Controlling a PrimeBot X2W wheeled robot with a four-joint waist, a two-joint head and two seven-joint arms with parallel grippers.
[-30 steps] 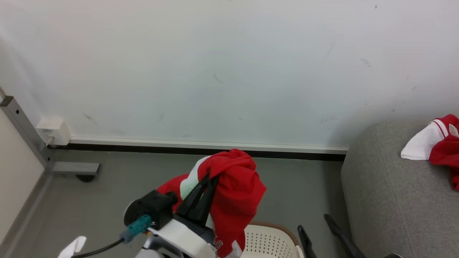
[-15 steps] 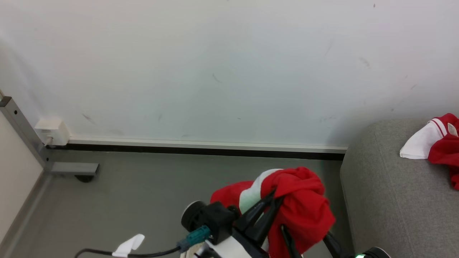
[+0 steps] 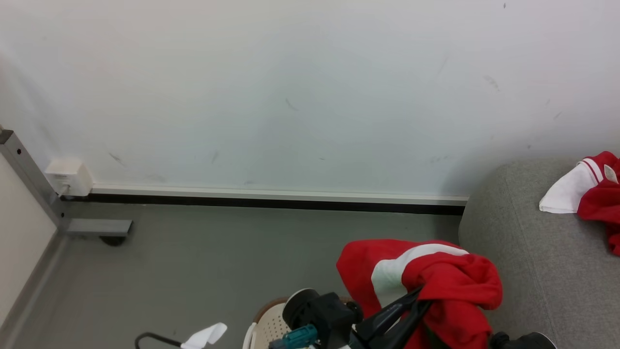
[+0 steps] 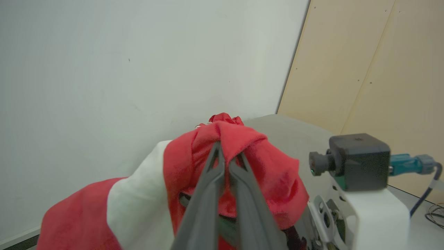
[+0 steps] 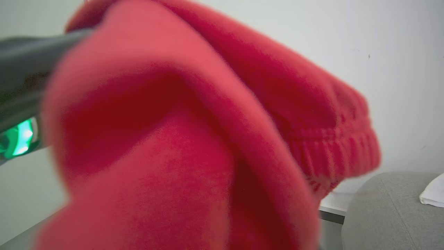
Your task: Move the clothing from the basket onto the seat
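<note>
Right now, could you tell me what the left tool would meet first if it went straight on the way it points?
The soft red-and-white garment it is shut on covers the tips of the left tool. Past that cloth, its line seems to lead to the grey woven-fabric seat, though depth is unclear.

Over the last second the left gripper (image 3: 419,293) has swung from the lower middle of the head view to the lower right, carrying the red garment (image 3: 450,281) pinched between its closed fingers. The bundle, once with its top about level with the floor strip and well apart from the seat (image 3: 508,232), now hangs lower and just beside the seat's left edge. Its white panel has spread from a narrow upright strip into a broad band across the top. The basket (image 3: 269,322), earlier showing right of the wrist, now peeks out to its left at the bottom edge. The white tag (image 3: 206,334) has slid from the lower left corner towards the bottom centre.
</note>
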